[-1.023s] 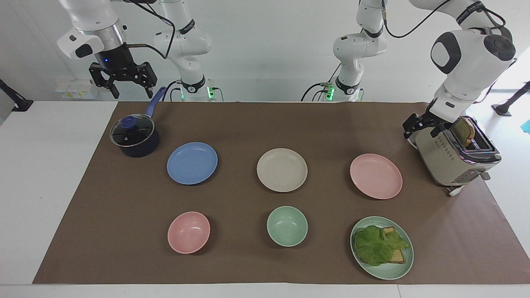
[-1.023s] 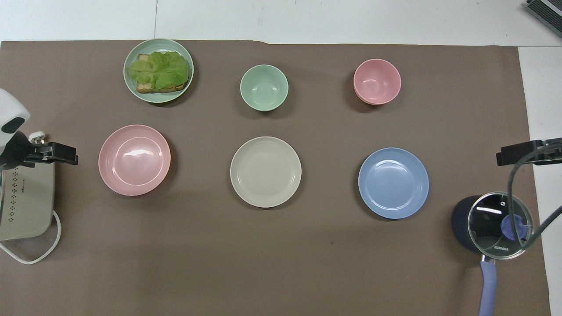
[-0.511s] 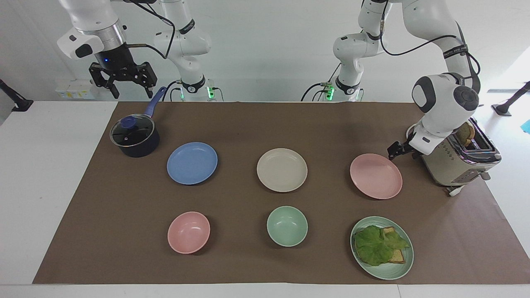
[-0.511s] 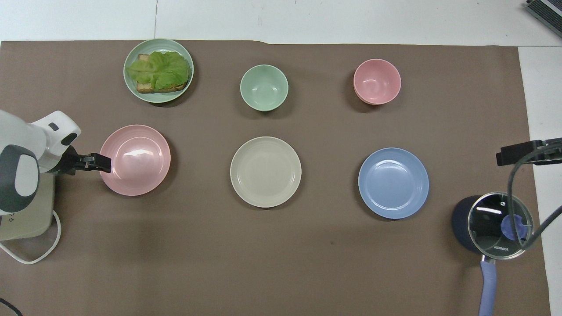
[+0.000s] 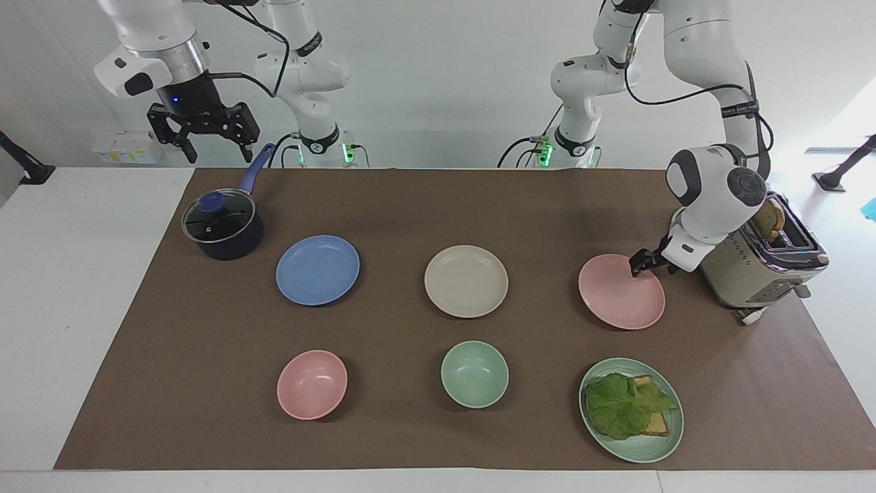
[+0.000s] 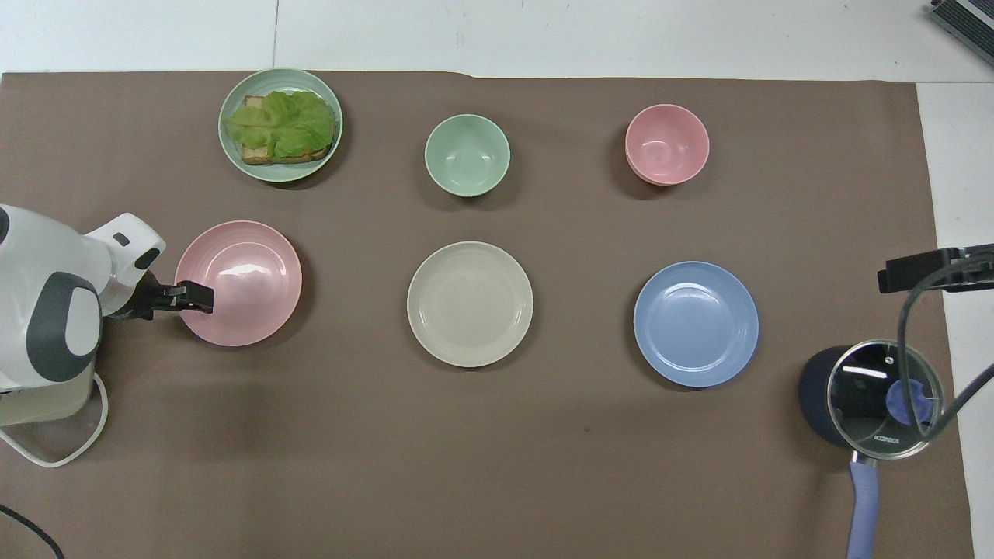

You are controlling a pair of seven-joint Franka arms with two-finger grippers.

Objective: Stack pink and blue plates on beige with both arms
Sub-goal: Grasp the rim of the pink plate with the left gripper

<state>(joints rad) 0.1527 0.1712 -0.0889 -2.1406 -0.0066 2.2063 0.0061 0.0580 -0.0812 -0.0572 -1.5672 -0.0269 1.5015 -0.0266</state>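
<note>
Three plates lie in a row across the brown mat: the pink plate (image 5: 619,298) (image 6: 248,283) toward the left arm's end, the beige plate (image 5: 466,281) (image 6: 470,303) in the middle, and the blue plate (image 5: 317,270) (image 6: 696,323) toward the right arm's end. My left gripper (image 5: 638,265) (image 6: 200,296) is open and down low at the pink plate's rim, on the toaster's side; I cannot tell if it touches. My right gripper (image 5: 219,152) (image 6: 893,278) hangs open high over the pot's end of the table and waits.
A beige toaster (image 5: 753,267) with bread stands beside the pink plate. A dark lidded pot (image 5: 222,226) sits near the blue plate. Farther from the robots lie a pink bowl (image 5: 312,384), a green bowl (image 5: 474,374) and a green plate (image 5: 667,438) with lettuce and bread.
My left arm moved almost straight down, bringing its gripper to the pink plate's rim. The right arm and all plates stayed still.
</note>
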